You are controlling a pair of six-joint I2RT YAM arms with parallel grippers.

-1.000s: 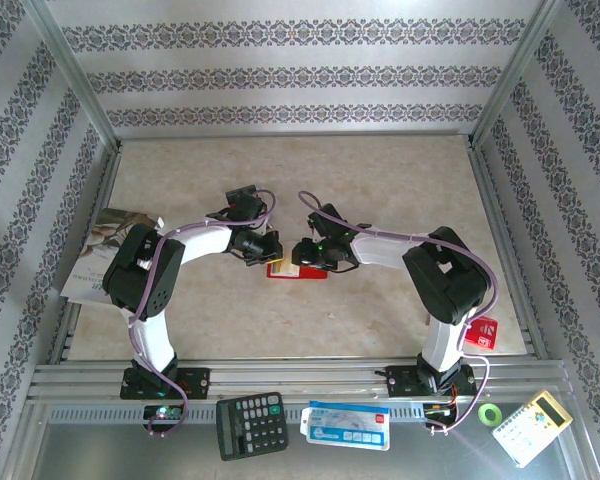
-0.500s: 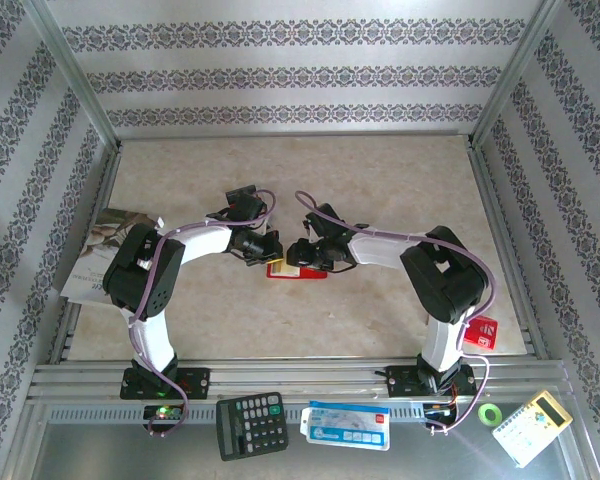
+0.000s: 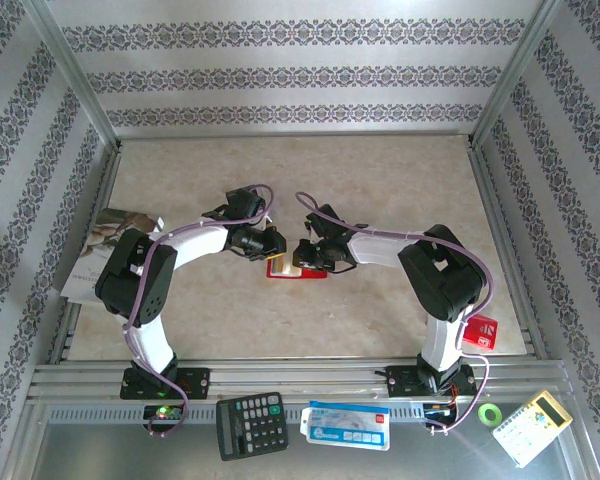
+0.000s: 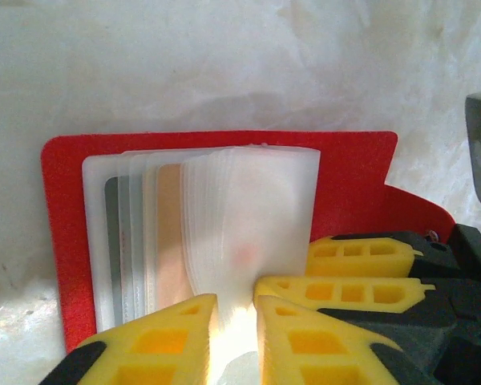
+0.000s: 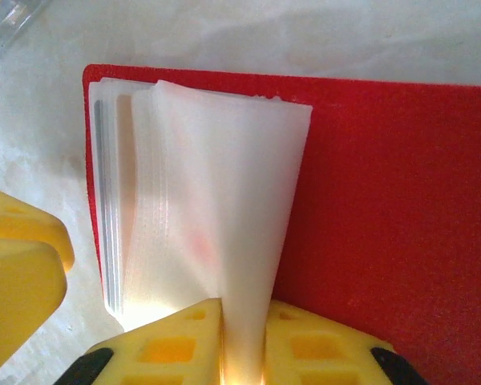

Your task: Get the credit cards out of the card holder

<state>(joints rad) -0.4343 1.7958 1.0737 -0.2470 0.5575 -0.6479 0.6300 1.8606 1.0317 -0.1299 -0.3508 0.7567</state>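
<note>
Right claw (image 5: 243,321) tighter on card holder (image 5: 385,200)

The card holder (image 5: 369,184) has a matt, finely grained red cover; its pockets (image 4: 248,216) are frosted, translucent plastic. The table (image 3: 380,180) looks smooth, marbled, faintly glossy.

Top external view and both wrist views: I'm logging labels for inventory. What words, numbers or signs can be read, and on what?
None can be read.
Calculator keys: too small.
Blue-and-white packet print: blurred.
Red box white marks: too small.
Card holder: no print visible.
</note>
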